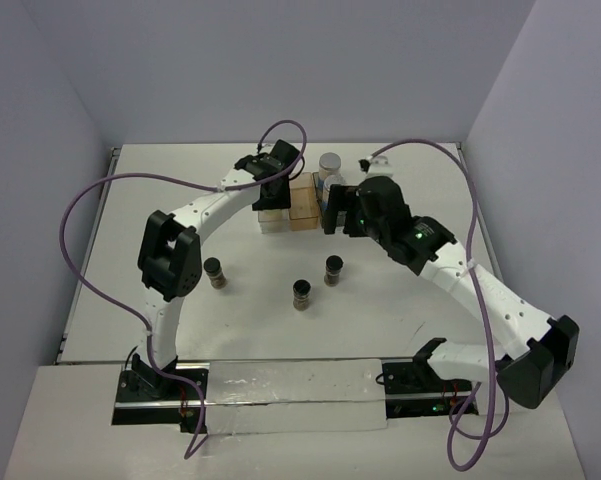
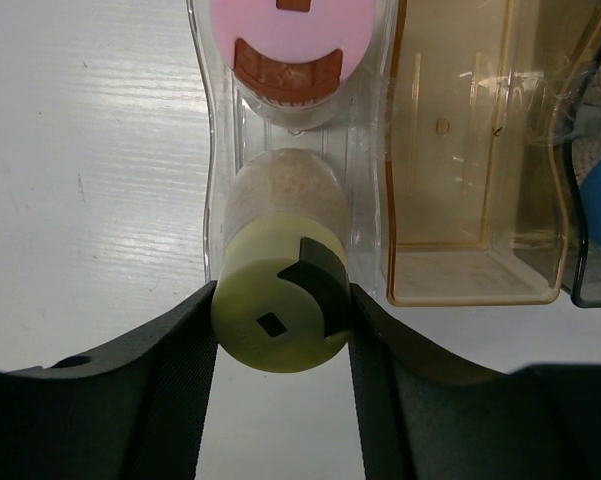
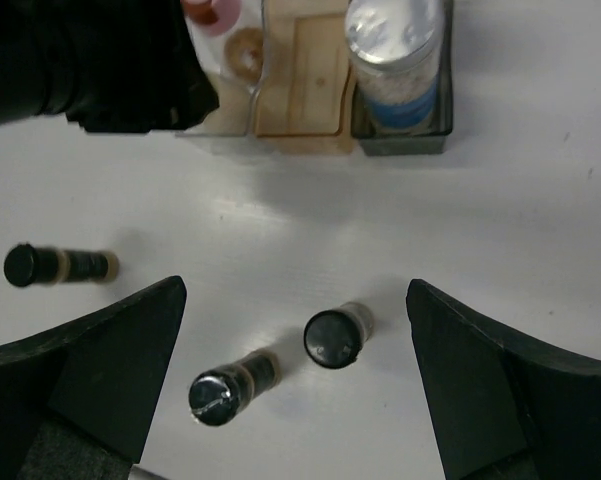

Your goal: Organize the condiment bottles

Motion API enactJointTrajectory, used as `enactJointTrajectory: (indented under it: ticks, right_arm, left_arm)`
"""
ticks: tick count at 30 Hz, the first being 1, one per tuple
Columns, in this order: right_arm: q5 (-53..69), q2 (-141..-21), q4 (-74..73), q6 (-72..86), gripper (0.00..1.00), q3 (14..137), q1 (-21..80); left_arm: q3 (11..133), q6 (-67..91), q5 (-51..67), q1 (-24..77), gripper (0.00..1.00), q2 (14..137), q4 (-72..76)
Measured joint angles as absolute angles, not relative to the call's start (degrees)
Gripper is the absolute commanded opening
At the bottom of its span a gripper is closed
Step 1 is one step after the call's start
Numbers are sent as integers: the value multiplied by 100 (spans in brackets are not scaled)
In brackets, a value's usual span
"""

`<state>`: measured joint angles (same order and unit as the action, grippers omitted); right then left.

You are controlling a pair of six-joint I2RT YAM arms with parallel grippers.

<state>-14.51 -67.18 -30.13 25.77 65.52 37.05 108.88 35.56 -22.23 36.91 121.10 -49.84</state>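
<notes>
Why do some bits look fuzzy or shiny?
Left wrist view: the left fingers letting go of the cream-capped bottle sit near the lens, so edges blur; the amber tray glints. Right wrist view: the right fingers blur, and standing jars seem to lean, a wide-lens effect. Top view: evenly lit.

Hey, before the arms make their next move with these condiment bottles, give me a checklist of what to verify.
1. Release: left end effector opening around the cream-capped bottle: ok.
2. That bottle inside the clear compartment: ok. Seated on its floor: cannot tell.
3. Gap to the pink-capped bottle sharing that compartment: cannot tell.
4. Spare arm: right end effector open, holding nothing: ok.
5. Room left: amber compartment free for more bottles: ok.
6. Sorting complete: not ok, three black-capped jars stand loose on the table.
</notes>
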Motion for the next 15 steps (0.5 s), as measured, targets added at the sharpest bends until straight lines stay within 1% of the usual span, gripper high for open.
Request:
enactJointTrajectory:
  ticks: [4,6,7,10,15]
  right_arm:
    - [-1568,-6982,-3146,2629,92,6464,4177]
    - [-1591,-7040,-3188,2683,91,6323,4315]
    - [-1604,-7053,-3221,2720,89,6245,4336]
    - [-1672,-7096,-3292,2816,84,6053,4348]
    - [-1719,-7142,-3323,2945,83,5808,4348]
  left_arm:
    - [10836,3592,-2223,3691,89,12110,-4946]
    - [10836,3605,-2231,3690,93,12108,-4945]
    - [10836,3603,-2232,3689,95,12108,-4945]
    - [10836,3603,-2256,3688,95,12062,-4964]
    - [10836,3603,-2386,3652,95,11660,-5105]
